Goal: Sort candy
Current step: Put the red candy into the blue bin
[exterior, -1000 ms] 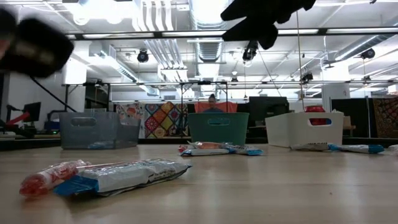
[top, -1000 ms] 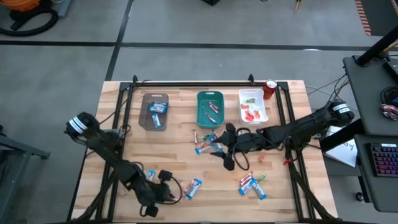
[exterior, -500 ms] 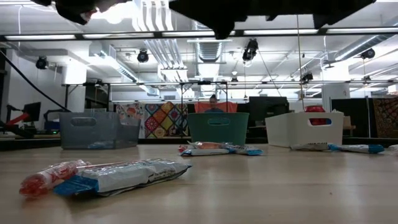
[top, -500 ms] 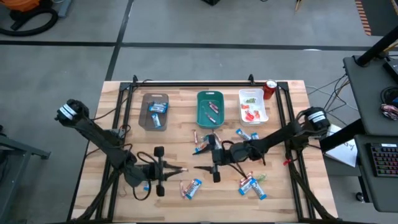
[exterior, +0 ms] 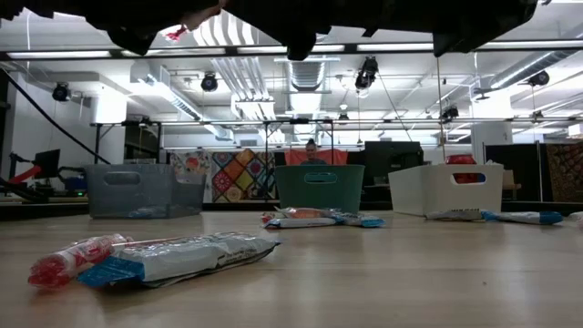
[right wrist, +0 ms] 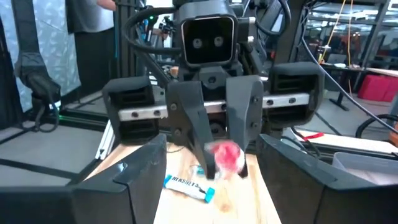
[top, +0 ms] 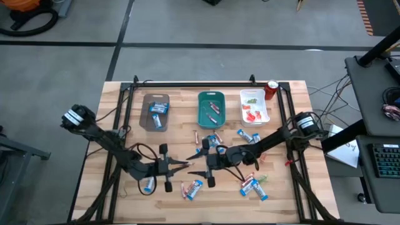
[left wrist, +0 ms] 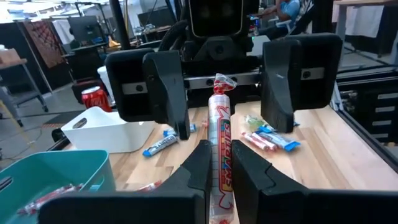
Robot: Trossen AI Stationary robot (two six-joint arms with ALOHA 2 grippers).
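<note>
While the two arms face each other mid-table, the left gripper (top: 185,165) is pinching a slim red candy stick (left wrist: 219,147) between its pressed-together fingers, long axis pointing straight at the right gripper (top: 201,170), which sits wide open just off at 3 o'clock. Looks like a handoff to me. Both arms are stretched level, well above the table; the rest of the candy (top: 252,185) lies scattered on several sides.

Red-and-white printed candy stick (left wrist: 220,152) with red twisted ends, blue-and-white bar wrappers (top: 195,188), teal tray (top: 211,109), white tray (top: 254,106), grey-brown tray (top: 155,112), red can (top: 271,89), pale wood table (top: 325,206), dark arms
</note>
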